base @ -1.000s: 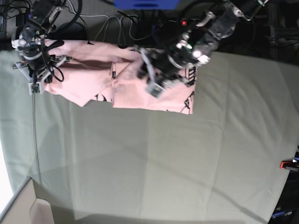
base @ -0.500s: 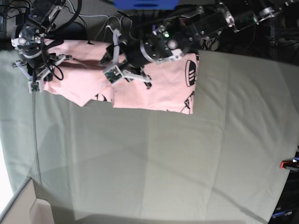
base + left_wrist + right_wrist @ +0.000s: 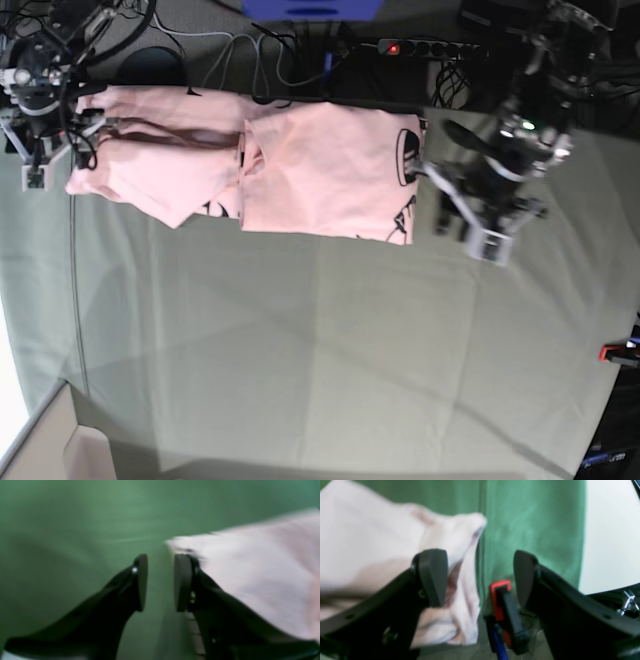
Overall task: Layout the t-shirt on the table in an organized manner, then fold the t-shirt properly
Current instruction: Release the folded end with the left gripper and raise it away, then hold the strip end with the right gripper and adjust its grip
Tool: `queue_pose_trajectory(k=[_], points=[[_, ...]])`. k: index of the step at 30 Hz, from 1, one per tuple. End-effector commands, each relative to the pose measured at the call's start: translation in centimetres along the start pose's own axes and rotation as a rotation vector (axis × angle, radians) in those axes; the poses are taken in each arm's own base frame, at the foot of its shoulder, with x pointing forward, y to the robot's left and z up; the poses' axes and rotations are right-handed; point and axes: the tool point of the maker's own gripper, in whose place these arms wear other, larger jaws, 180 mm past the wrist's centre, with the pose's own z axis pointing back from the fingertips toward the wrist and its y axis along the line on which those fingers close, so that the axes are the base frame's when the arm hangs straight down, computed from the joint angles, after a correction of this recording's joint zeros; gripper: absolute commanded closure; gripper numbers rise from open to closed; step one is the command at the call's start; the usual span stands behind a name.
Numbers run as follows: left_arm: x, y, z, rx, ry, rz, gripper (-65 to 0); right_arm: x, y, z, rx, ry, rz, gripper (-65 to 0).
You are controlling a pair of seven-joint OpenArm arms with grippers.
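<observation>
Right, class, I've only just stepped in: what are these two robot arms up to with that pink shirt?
A two-armed robot is laying out and folding a pink t-shirt, which lies partly folded along the far edge of the table. Neither arm holds it. The right gripper hangs open at the shirt's end, beside a red clamp on the table edge. The left gripper hovers over bare table beside the shirt's other end, its jaws slightly apart with nothing between them.

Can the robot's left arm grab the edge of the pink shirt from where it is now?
Probably yes. The left gripper hangs over bare table just beside the t-shirt, near its printed edge, jaws a little apart with nothing between them. Nothing lies in the way, though the wrist view is blurred.
</observation>
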Motion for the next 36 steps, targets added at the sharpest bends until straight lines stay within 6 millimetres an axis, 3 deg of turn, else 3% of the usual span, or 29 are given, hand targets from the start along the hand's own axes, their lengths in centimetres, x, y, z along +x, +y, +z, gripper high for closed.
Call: queue_pose_trajectory(k=[1,6,12,20,28,33,36], points=[[1.6,1.6,0.4,0.038,-0.054,0.005,-17.7,1.3,-1.0,0.2,-0.027,-0.049,-0.013,-41.6],[1.4,6.6,0.9,0.163,-0.055,0.057,-17.7,0.8,-0.6,-0.2,-0.019,0.049,-0.019,-41.6],[0.6,8.9,0.4,0.229,-0.046,0.141,-17.7,0.6,1.3,-0.6,0.029,0.108,0.019,-41.6],[0.1,6.1,-1.0,0.063,-0.028,0.066,-17.7,0.9,2.5,-0.8,0.062,0.107,0.041,-41.5],[0.4,7.5,-0.7,0.094,-0.071,0.152,-17.7,-0.2,2.9,-1.2,0.077,0.136,0.028,-41.5],[0.9,7.8,-0.8,0.096,-0.08,0.149,-17.7,0.4,2.1,-0.2,0.049,0.113,0.052,-41.6],[0.1,8.0,-1.2,0.098,-0.057,0.162,-17.7,1.0,1.8,0.1,0.036,0.096,0.057,-41.6]])
